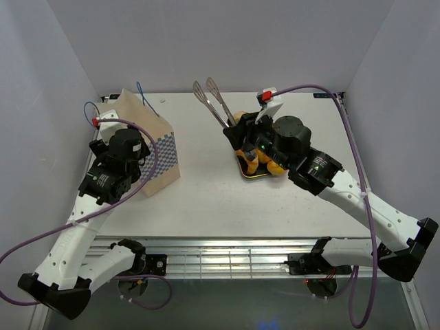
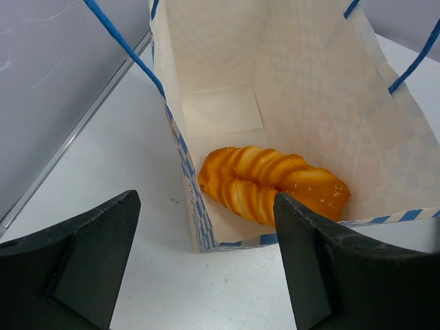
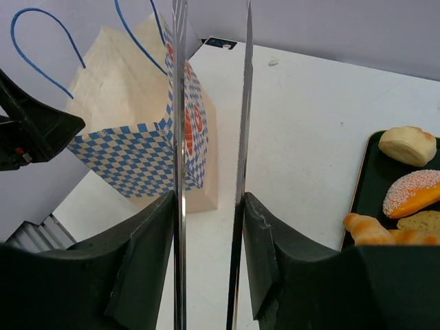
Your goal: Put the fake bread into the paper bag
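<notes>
The paper bag [image 1: 152,148] stands at the table's left, mouth open. It also shows in the left wrist view [image 2: 309,82] and the right wrist view [image 3: 130,137]. A long ridged loaf [image 2: 271,184] lies inside it. My left gripper [image 2: 206,206] is open and empty, just outside the bag's mouth [image 1: 130,155]. My right gripper [image 3: 210,199] is shut on metal tongs [image 3: 242,103], whose two tips [image 1: 205,91] are apart and hold nothing. More fake bread [image 3: 412,192] lies on the dark tray [image 3: 364,172], under my right arm in the top view [image 1: 265,163].
The tray's rim [image 1: 246,173] sits right of centre. A bun [image 3: 407,144] and a twisted roll [image 3: 368,230] are on it. Grey walls close in the left, back and right sides. White tabletop lies between bag and tray.
</notes>
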Controlling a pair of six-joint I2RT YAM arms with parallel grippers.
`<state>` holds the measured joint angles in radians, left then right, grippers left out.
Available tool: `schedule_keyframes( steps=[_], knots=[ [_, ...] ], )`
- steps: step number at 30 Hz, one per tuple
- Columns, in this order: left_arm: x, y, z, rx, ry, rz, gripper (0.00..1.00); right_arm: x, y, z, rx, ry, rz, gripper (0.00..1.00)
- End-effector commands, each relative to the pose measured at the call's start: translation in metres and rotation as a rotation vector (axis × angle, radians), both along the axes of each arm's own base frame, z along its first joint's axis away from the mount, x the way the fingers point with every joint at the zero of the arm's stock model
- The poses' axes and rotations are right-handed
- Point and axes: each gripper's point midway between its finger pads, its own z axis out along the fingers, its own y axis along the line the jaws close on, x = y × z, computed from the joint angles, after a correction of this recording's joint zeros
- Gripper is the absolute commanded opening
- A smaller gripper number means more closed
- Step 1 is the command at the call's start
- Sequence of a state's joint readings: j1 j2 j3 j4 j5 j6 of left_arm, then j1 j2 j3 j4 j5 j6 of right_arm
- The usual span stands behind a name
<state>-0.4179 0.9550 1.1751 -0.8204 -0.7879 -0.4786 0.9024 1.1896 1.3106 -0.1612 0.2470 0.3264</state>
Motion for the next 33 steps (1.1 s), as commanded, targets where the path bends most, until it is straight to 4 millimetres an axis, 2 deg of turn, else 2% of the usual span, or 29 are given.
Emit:
schedule_keyframes(
  steps=[1, 4, 6, 11, 15, 19, 22, 28, 29, 31, 32, 33],
  knots=[
    [0.001, 0.009, 0.014, 0.009, -0.069, 0.036, 0.89, 0.0, -0.009, 0.018, 0.06, -0.034, -0.015, 0.48],
    [-0.001, 0.01, 0.028, -0.005, -0.131, 0.032, 0.88, 0.002, -0.012, 0.017, 0.059, -0.029, -0.023, 0.48],
    [0.0, 0.011, 0.026, 0.004, -0.13, 0.032, 0.88, 0.004, -0.013, 0.016, 0.06, -0.026, -0.026, 0.48],
    [0.006, 0.011, -0.005, 0.007, -0.057, 0.051, 0.87, 0.006, -0.013, 0.012, 0.057, -0.015, -0.027, 0.48],
    [0.014, 0.012, -0.017, -0.017, -0.053, 0.039, 0.82, 0.011, -0.019, 0.007, 0.062, 0.008, -0.033, 0.47],
    [0.022, 0.022, -0.028, -0.034, -0.028, 0.057, 0.76, 0.017, -0.031, -0.004, 0.055, 0.028, -0.057, 0.46],
    [0.024, 0.022, -0.024, -0.049, -0.046, 0.046, 0.68, 0.022, -0.041, -0.015, 0.045, 0.043, -0.083, 0.46],
    [0.025, 0.009, 0.003, -0.095, -0.154, -0.046, 0.55, 0.031, -0.062, -0.028, 0.033, 0.061, -0.136, 0.46],
    [0.025, 0.008, 0.007, -0.099, -0.166, -0.054, 0.46, 0.033, -0.066, -0.033, 0.022, 0.07, -0.147, 0.46],
    [0.025, 0.004, 0.012, -0.105, -0.173, -0.081, 0.37, 0.039, -0.078, -0.037, 0.016, 0.075, -0.184, 0.45],
    [0.025, 0.002, 0.013, -0.106, -0.177, -0.093, 0.26, 0.04, -0.083, -0.045, 0.002, 0.089, -0.195, 0.45],
    [0.026, 0.0, 0.015, -0.097, -0.181, -0.11, 0.22, 0.045, -0.091, -0.048, -0.001, 0.096, -0.213, 0.45]
  ],
)
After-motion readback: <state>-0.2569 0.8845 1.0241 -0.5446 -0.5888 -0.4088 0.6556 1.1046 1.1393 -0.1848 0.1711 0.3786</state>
